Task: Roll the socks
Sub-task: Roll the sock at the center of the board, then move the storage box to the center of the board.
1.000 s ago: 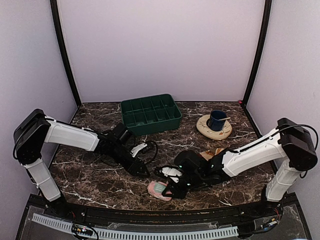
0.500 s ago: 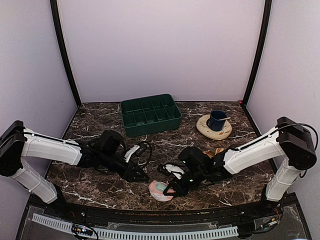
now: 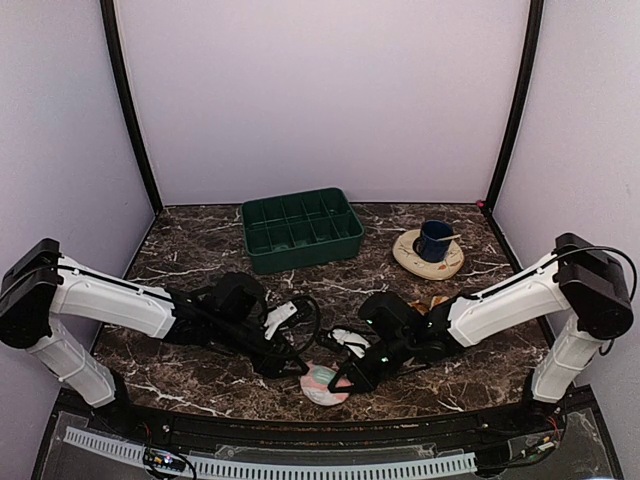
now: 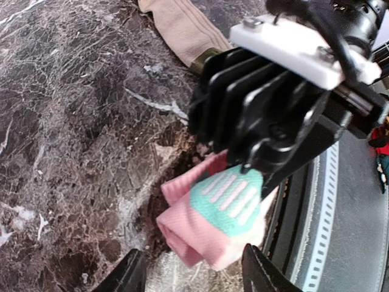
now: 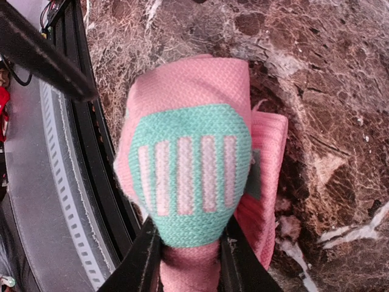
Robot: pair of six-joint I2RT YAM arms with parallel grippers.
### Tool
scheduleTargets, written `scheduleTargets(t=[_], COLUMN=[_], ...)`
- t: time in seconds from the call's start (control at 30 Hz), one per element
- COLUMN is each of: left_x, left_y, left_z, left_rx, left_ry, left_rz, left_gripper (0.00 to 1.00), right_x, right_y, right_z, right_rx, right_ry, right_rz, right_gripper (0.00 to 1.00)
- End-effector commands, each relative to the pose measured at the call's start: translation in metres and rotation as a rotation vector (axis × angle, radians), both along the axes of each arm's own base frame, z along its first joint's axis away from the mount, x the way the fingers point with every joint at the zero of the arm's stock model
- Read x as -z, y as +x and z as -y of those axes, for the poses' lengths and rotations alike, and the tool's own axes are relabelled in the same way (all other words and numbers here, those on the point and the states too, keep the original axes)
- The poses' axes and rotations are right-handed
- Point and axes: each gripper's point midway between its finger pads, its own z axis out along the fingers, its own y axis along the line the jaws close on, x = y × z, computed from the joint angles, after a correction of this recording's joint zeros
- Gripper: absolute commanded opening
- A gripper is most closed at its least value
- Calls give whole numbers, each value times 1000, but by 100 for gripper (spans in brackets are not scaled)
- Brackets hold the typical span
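Noting left end effector [image 4: 193, 267]: fingers spread, nothing between them, aimed at the pink sock [image 5: 188, 164]. That sock lies partly rolled at the 6 o'clock edge of the tabletop [image 3: 200, 250], just beside the front rail [image 3: 270, 468]. Right end effector [image 5: 189, 243] is pinching the pink roll from its 3 o'clock side. Tan sock [image 3: 428, 304] lies at 2 o'clock of the roll, apart from it and not rolled in.

Risks, as judged:
- A push from the left could tip the roll over the edge.
- Two end effectors crowding one small bundle may collide.
- A slack pinch could let the roll spring open.
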Motion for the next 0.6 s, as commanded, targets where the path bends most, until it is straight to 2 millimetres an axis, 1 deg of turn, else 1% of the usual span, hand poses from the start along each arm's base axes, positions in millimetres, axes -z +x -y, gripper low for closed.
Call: scheduleTargets(t=[0.0, 0.07, 0.2, 0.5, 0.53, 0.57], left_x=[-3, -6, -21, -50, -53, -56], left_y=[8, 13, 27, 62, 66, 69], left_z=[2, -2, -9, -26, -28, -30], left_rx=[-13, -49, -148, -354, -375, -399], left_ry=[24, 19, -7, -13, -7, -3], left_rz=[68, 93, 155, 282, 294, 304], left_gripper=[56, 56, 57, 58, 58, 58], right_x=[-9, -15, -25, -29, -41, -45], right_y=[0, 4, 8, 12, 13, 14], right_z=[4, 3, 1, -1, -2, -2], right_rx=[14, 24, 31, 49, 51, 56], right_ry=[5, 20, 38, 52, 83, 94], right_rz=[-21, -11, 0, -14, -5, -4], right_gripper=[0, 0, 0, 0, 0, 0])
